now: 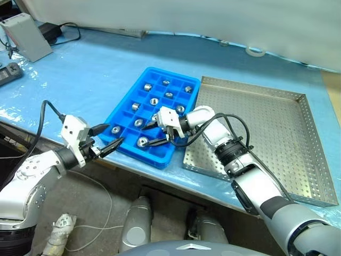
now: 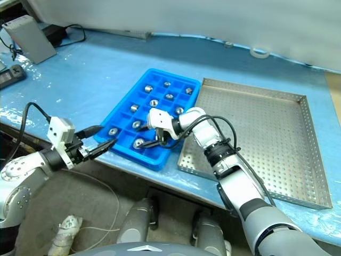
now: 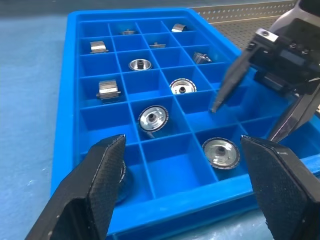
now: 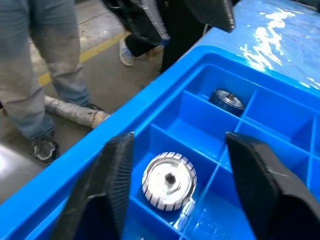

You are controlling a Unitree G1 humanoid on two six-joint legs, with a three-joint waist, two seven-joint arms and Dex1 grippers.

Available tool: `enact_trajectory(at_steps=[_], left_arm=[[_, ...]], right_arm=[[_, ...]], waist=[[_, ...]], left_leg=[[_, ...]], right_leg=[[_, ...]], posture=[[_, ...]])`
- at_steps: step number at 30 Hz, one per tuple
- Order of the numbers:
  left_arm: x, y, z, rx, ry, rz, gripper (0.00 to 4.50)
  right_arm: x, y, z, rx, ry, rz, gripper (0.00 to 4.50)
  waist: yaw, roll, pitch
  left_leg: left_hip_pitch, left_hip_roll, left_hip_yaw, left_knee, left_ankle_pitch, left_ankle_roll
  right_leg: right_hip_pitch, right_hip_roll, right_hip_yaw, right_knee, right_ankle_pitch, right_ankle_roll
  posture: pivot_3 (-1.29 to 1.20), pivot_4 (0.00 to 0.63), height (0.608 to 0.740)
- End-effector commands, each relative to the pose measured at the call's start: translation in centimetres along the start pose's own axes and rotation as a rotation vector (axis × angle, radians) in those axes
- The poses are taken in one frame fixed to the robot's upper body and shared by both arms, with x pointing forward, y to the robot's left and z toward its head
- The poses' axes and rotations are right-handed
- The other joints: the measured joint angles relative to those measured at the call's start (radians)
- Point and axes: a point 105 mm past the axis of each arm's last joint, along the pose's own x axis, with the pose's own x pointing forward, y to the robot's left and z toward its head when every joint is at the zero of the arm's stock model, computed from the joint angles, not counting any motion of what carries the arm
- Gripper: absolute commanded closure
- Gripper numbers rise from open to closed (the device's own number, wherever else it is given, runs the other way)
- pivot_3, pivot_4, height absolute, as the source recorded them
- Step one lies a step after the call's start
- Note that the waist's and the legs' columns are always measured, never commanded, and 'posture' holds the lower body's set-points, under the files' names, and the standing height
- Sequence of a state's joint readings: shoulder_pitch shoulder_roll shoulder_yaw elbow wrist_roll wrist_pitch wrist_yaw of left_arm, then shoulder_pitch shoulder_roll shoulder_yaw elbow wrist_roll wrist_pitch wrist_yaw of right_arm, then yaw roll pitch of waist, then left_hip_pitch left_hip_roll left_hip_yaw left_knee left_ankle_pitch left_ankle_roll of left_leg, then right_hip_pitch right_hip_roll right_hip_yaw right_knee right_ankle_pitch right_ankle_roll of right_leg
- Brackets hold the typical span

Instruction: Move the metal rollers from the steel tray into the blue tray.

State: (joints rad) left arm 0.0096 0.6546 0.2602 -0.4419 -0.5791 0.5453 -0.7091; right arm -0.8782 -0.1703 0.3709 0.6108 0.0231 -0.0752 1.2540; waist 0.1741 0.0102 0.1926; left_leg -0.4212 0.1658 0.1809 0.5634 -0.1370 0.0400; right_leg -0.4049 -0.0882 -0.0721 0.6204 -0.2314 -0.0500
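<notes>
Judged barely started, going by how things lay; counted about ten metal rollers (image 1: 154,101) spread singly through the compartments of the blue tray (image 1: 118,110), which sat on the blue-covered table (image 1: 96,69) with its long side against the steel tray (image 1: 277,133); found no roller on any visible part of that perforated floor, though the right arm hid a strip of its near corner, so a roller there could not be ruled out. Right gripper (image 1: 157,133) poised low over the near end of the blue tray, jaws parted and gripping nothing; nearest roller (image 4: 169,181) lying flat on the compartment floor right between those fingers, free of both, still to be picked up. Left gripper (image 1: 108,138) held off the near rim of the blue tray, just beyond the table edge, jaws spread wide and likewise empty. Left to do, probably: grip the roller between the right fingers, carry it to the steel tray, then move the others across.
</notes>
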Motion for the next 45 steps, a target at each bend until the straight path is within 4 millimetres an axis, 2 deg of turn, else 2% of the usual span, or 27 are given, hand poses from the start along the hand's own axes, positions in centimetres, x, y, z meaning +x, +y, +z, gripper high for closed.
enact_trajectory(at_steps=[1,5,9,11,13,15,18,22,25,27,29,32,34,37,43,45], left_arm=[[1.0,-0.6,1.4,0.027,-0.039,-0.041,0.62],[2.7,-1.0,2.0,0.019,-0.060,-0.098,0.62],[5.1,-2.3,2.6,-0.007,-0.090,-0.198,0.62],[6.1,-2.9,2.8,-0.023,-0.105,-0.238,0.62],[7.8,-3.7,3.7,-0.097,-0.170,-0.292,0.62],[8.8,-4.3,4.3,-0.133,-0.199,-0.329,0.62],[10.6,-6.4,4.2,-0.133,-0.205,-0.423,0.62],[12.4,-8.3,4.0,-0.141,-0.215,-0.510,0.62],[13.5,-9.9,3.5,-0.143,-0.221,-0.557,0.62],[13.8,-10.7,2.9,-0.140,-0.222,-0.581,0.62],[13.8,-10.6,2.6,-0.138,-0.221,-0.588,0.62],[14.1,-9.5,2.1,-0.139,-0.211,-0.588,0.62],[14.1,-8.6,1.6,-0.144,-0.202,-0.588,0.62],[13.6,-7.8,1.1,-0.150,-0.195,-0.591,0.62],[12.0,-6.6,0.0,-0.153,-0.182,-0.591,0.62],[11.8,-6.8,-0.4,-0.152,-0.177,-0.592,0.62]], right_arm=[[-2.0,-2.2,1.7,-0.042,-0.030,-0.103,1.33],[-5.9,-3.1,2.3,-0.055,-0.012,-0.166,1.33],[-11.4,-2.0,1.9,-0.084,0.094,-0.196,1.33],[-13.5,-1.6,1.7,-0.086,0.148,-0.219,1.33],[-17.4,-1.0,0.5,-0.076,0.265,-0.283,1.33],[-19.7,-0.4,0.0,-0.060,0.328,-0.320,1.33],[-23.4,1.3,-1.0,-0.002,0.439,-0.382,1.33],[-26.2,4.3,-2.0,0.082,0.536,-0.410,1.33],[-27.4,6.8,-3.0,0.147,0.596,-0.416,1.33],[-27.4,8.4,-3.5,0.177,0.616,-0.414,1.33],[-26.8,9.4,-3.6,0.206,0.603,-0.417,1.33],[-25.8,10.8,-3.9,0.234,0.594,-0.412,1.33],[-25.5,11.3,-4.1,0.245,0.593,-0.410,1.33],[-25.3,11.5,-4.4,0.262,0.590,-0.419,1.33],[-24.7,11.7,-5.8,0.293,0.587,-0.428,1.33],[-24.4,11.8,-6.3,0.301,0.584,-0.429,1.33]], waist=[[0.001,0.000,0.000],[-0.001,0.000,0.000],[-0.010,0.000,0.000],[-0.028,-0.001,0.000],[-0.040,-0.001,0.000],[-0.052,-0.001,0.000],[-0.081,-0.001,-0.001],[-0.114,0.000,-0.001],[-0.134,0.000,-0.001],[-0.140,0.000,-0.001],[-0.156,0.000,-0.001],[-0.170,0.001,-0.001],[-0.174,0.001,-0.001],[-0.181,0.001,-0.001],[-0.185,0.001,-0.002],[-0.183,0.002,-0.002]], left_leg=[[0.000,0.000,0.000,0.000,0.000,0.000],[0.001,0.000,0.000,0.001,0.001,-0.001],[0.001,0.000,0.000,0.002,0.001,-0.001],[0.001,-0.001,0.000,0.002,0.001,-0.001],[0.001,-0.001,0.001,0.003,0.001,0.000],[0.001,-0.001,0.001,0.004,0.000,0.000],[0.001,-0.001,0.001,0.006,-0.001,0.003],[0.001,0.000,0.002,0.008,-0.002,0.005],[0.002,0.000,0.002,0.008,-0.002,0.008],[0.003,0.000,0.002,0.009,-0.002,0.009],[0.005,0.000,0.002,0.009,-0.003,0.009],[0.010,0.000,0.002,0.008,-0.004,0.008],[0.014,0.000,0.002,0.008,-0.004,0.008],[0.015,0.000,0.002,0.008,-0.005,0.008],[0.014,-0.002,0.002,0.009,-0.008,0.013],[0.014,-0.002,0.002,0.008,-0.009,0.013]], right_leg=[[0.000,0.000,0.000,0.000,0.000,0.000],[0.001,0.000,0.000,0.002,0.000,0.000],[0.002,0.000,0.001,0.002,0.000,0.000],[0.003,0.000,0.001,0.001,0.000,0.000],[0.003,0.000,0.002,0.001,0.000,0.000],[0.003,0.000,0.002,0.001,0.000,0.000],[0.004,0.000,0.002,0.001,0.000,0.000],[0.005,0.000,0.002,-0.001,0.000,0.000],[0.006,0.000,0.002,-0.002,0.000,0.000],[0.008,0.000,0.002,-0.003,0.000,0.000],[0.011,0.000,0.002,-0.005,0.000,0.001],[0.016,0.000,0.002,-0.006,0.000,0.001],[0.019,0.000,0.001,-0.007,-0.004,0.008],[0.022,0.000,0.001,-0.012,-0.004,0.009],[0.025,-0.001,0.002,-0.015,0.000,0.002],[0.025,-0.001,0.002,-0.015,0.000,0.001]], posture=[[0.21,0.150,0.740],[0.14,0.150,0.740],[0.03,0.150,0.740],[0.02,0.150,0.740],[-0.05,0.150,0.740],[-0.07,0.150,0.740],[-0.14,0.150,0.740],[-0.21,0.150,0.740],[-0.25,0.150,0.740],[-0.27,0.150,0.740],[-0.28,0.150,0.740],[-0.30,0.150,0.740],[-0.30,0.150,0.740],[-0.30,0.150,0.740],[-0.30,0.150,0.740],[-0.30,0.150,0.740]])
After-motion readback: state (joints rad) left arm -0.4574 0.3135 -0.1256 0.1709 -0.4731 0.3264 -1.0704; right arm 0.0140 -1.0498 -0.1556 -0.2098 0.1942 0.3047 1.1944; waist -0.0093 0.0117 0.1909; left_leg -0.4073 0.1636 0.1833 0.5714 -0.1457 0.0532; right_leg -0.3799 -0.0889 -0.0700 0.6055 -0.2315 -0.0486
